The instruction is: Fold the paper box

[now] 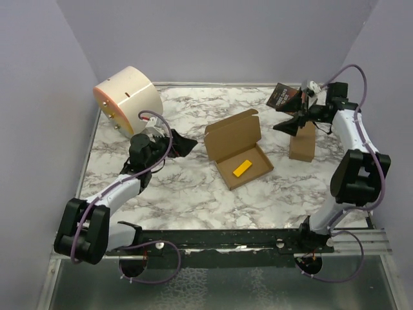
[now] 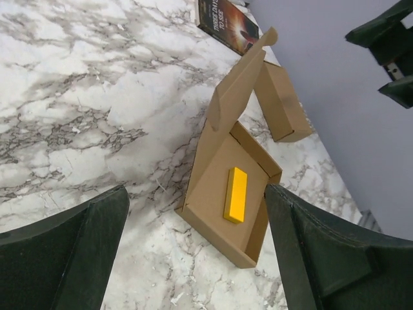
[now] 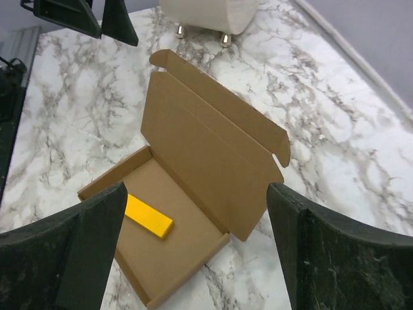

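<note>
The paper box point(image 1: 245, 166) is a brown cardboard mailer on the marble table, its tray formed and its lid point(image 1: 232, 134) standing open at the back. A yellow block point(image 1: 242, 168) lies in the tray. The box also shows in the left wrist view point(image 2: 216, 187) and the right wrist view point(image 3: 193, 148). My left gripper point(image 1: 184, 143) is open and empty, left of the box and apart from it. My right gripper point(image 1: 288, 124) is open and empty, raised to the right of the box.
A smaller narrow brown box point(image 1: 302, 141) stands right of the mailer, below my right gripper. A dark printed booklet point(image 1: 282, 97) lies at the back right. A cream cylinder point(image 1: 128, 98) with brass feet sits at the back left.
</note>
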`<state>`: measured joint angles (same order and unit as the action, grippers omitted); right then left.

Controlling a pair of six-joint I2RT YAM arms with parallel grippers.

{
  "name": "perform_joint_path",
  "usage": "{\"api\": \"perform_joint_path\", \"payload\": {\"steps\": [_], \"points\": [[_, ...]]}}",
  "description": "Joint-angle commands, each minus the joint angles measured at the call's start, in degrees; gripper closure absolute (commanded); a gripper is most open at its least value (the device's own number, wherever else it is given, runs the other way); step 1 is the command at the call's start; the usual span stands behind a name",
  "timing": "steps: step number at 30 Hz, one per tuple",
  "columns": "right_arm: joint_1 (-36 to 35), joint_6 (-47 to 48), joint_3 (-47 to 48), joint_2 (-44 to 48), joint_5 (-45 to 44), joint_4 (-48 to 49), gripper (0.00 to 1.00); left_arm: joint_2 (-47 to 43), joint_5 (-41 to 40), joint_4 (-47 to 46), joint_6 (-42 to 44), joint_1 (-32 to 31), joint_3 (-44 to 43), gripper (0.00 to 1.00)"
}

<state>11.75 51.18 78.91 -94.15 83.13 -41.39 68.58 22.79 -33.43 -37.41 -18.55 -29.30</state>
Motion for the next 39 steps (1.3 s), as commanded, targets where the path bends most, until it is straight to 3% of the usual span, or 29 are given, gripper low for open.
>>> {"api": "perform_joint_path", "payload": {"steps": [1,4,7,10,13,17,22,28,37,39], "points": [[-3.1,7.8,10.3,-9.8,-1.1,-22.7,0.11,4.6,15.1,-7.7,-6.8,4.1,-0.5,0.14],[-3.6,2.3,11.0,-12.2,-1.4,-20.5,0.11,8.2,15.2,-4.4,-2.9,4.1,-3.3,0.2],[-4.1,-5.4,8.6,-11.5,-3.8,-12.1,0.11,11.7,15.2,-3.0,-0.6,3.8,-5.9,0.29],[-4.5,-10.0,6.6,-10.6,-5.8,-7.4,0.1,14.4,13.0,-2.7,1.7,1.9,-7.7,0.31],[-4.5,-11.3,6.1,-10.7,-5.6,-6.3,0.1,16.8,9.3,-2.8,5.2,-0.8,-8.9,0.33],[-4.5,-12.4,5.6,-10.7,-5.0,-5.5,0.1,20.8,8.5,-7.9,4.9,-2.4,-9.4,0.45],[-4.5,-12.7,5.3,-11.1,-4.3,-5.5,0.1,22.6,6.7,-7.8,7.2,-3.9,-11.1,0.53],[-4.6,-12.6,4.9,-11.8,-5.1,-5.1,0.1,25.4,7.3,-7.6,9.0,-4.1,-13.0,0.58],[-4.6,-12.5,7.6,-13.4,-8.0,-4.6,0.11,27.3,10.2,-8.9,12.7,-4.1,-14.9,0.99],[-4.6,-10.5,8.6,-14.0,-8.6,-4.9,0.11,27.0,10.9,-9.3,15.0,-4.1,-14.7,1.0]]}}
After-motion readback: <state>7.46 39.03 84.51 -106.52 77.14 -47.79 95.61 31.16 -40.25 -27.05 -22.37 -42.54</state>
